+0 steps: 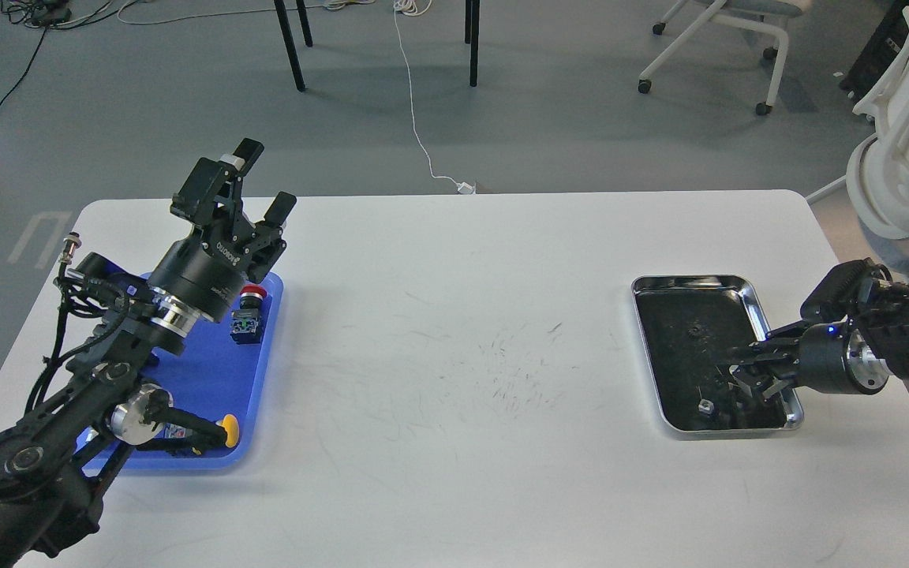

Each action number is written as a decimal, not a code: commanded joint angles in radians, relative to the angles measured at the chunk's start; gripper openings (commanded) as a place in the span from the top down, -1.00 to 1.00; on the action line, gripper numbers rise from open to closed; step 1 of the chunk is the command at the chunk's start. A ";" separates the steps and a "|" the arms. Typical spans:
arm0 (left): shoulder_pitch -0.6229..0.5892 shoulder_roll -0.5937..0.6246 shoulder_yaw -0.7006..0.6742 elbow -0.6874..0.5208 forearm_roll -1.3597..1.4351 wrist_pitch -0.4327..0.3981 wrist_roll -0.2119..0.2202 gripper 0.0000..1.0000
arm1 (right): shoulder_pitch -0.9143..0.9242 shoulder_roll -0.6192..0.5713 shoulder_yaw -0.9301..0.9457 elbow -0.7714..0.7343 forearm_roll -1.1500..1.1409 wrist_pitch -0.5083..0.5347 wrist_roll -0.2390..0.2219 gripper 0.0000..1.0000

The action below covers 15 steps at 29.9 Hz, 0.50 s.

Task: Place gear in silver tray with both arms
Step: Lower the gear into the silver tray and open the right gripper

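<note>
The left gripper (259,188) is held raised over the blue tray (210,371) with its fingers spread wide and nothing between them. The right gripper (742,371) is reached low into the silver tray (754,312) on the white table (454,355); its finger gap cannot be told against the dark floor. A small nut-like part (705,407) is seen on the tray floor beside it.

Left arm (99,347) comes in from bottom-left corner, angled up, wrist raised above table's left edge. Left gripper (261,185) points up and away, fingers spread wide, nothing between them. Right arm (880,331) enters from right edge, near horizontal, wrist low. Right gripper (746,371) points left, dark against its background; finger spacing unreadable.
</note>
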<state>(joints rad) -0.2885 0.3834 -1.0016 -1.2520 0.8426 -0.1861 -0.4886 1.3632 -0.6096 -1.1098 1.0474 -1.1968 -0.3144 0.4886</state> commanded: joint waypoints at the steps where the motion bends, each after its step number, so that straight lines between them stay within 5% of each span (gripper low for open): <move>1: 0.002 0.000 0.000 0.000 0.001 0.001 0.000 -0.96 | -0.019 -0.001 0.013 0.006 0.000 -0.002 0.000 0.41; 8: 0.005 -0.001 0.001 0.000 0.001 0.001 0.000 -0.96 | -0.047 -0.004 0.018 0.014 0.003 -0.018 0.000 0.27; 9: 0.005 0.000 0.001 0.000 0.001 0.001 0.000 -0.96 | -0.047 -0.005 0.024 0.020 0.005 -0.022 0.000 0.17; 12: 0.005 0.000 0.001 0.000 0.001 0.001 0.000 -0.96 | -0.042 -0.018 0.063 0.046 0.034 -0.025 0.000 -0.66; 15: 0.005 -0.001 0.001 0.000 0.001 0.001 0.000 -0.96 | -0.027 -0.048 0.105 0.071 0.060 -0.025 0.000 -0.88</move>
<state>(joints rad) -0.2838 0.3826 -1.0002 -1.2519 0.8437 -0.1856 -0.4886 1.3216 -0.6324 -1.0413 1.0940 -1.1590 -0.3391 0.4888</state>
